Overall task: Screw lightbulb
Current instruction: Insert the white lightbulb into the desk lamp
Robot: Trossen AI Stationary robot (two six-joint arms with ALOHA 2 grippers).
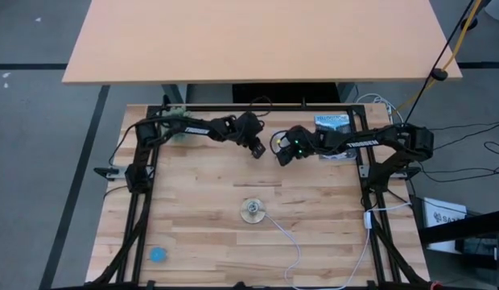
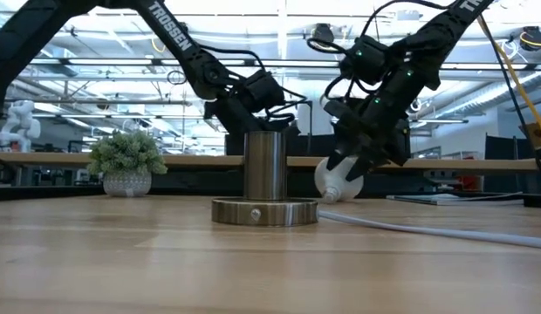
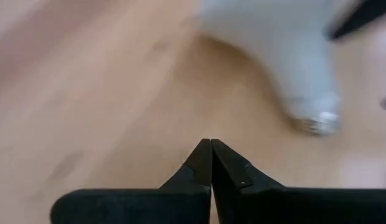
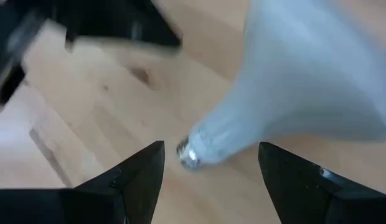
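I see the lightbulb (image 4: 292, 93) lying on the worktop (image 1: 201, 234) at its far side, the right pincer (image 4: 208, 168) spread around its screw base (not gripping), and the left pincer (image 3: 211, 163) pressed together just beside it.

The counter (image 1: 201, 217) was pale, matt wood planks. The socket (image 2: 264, 187) looked like brushed, shiny metal. The lightbulb (image 4: 305, 81) was smooth frosted white, its base silvery.

A pale wooden desk (image 1: 253, 40) stands on grey floor (image 1: 40, 161) beyond the worktop's far edge. Ceiling strip lights (image 2: 96, 30) glow overhead (a potted plant (image 2: 126, 161) sits far left).
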